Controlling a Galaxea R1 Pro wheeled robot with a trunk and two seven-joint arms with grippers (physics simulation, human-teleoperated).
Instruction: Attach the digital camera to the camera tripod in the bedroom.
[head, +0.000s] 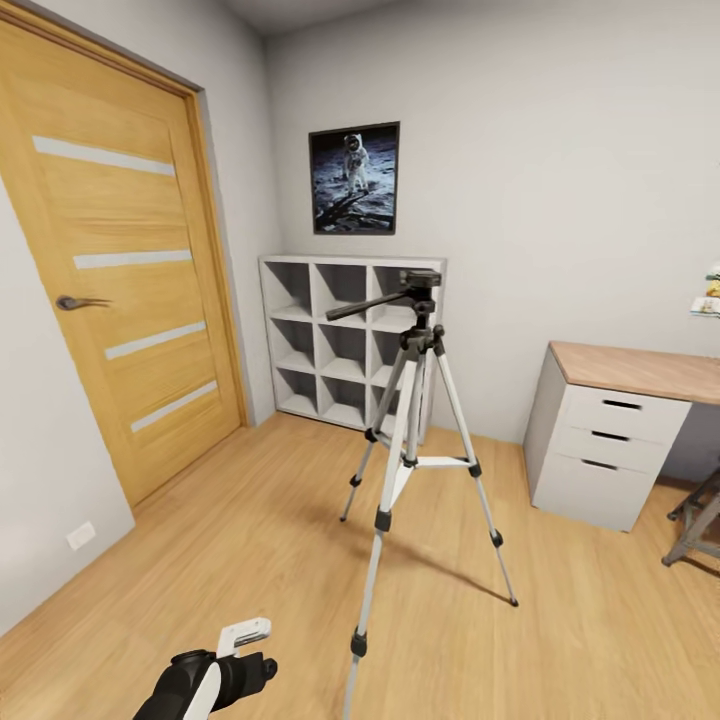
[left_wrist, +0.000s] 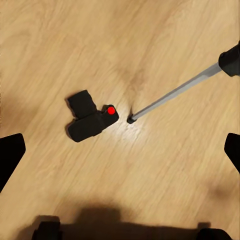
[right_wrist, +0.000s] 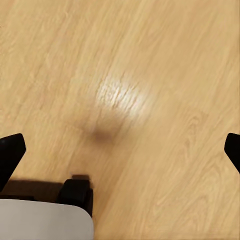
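The camera tripod (head: 418, 400) stands on the light wood floor in the middle of the bedroom, its black pan head (head: 420, 280) and long handle at the top with nothing mounted. In the left wrist view the digital camera (left_wrist: 90, 121) lies on the floor, red button (left_wrist: 111, 110) showing, right beside the black foot of one silver tripod leg (left_wrist: 175, 92). My left gripper (left_wrist: 125, 147) hangs open above the camera, well apart from it. My right gripper (right_wrist: 125, 145) is open over bare floor. My left arm (head: 215, 675) shows at the head view's lower edge.
White cube shelves (head: 345, 340) stand against the far wall behind the tripod, under a framed astronaut poster (head: 354, 178). A wooden door (head: 120, 260) is at the left. A desk with white drawers (head: 610, 440) is at the right. My base (right_wrist: 45, 220) shows below the right gripper.
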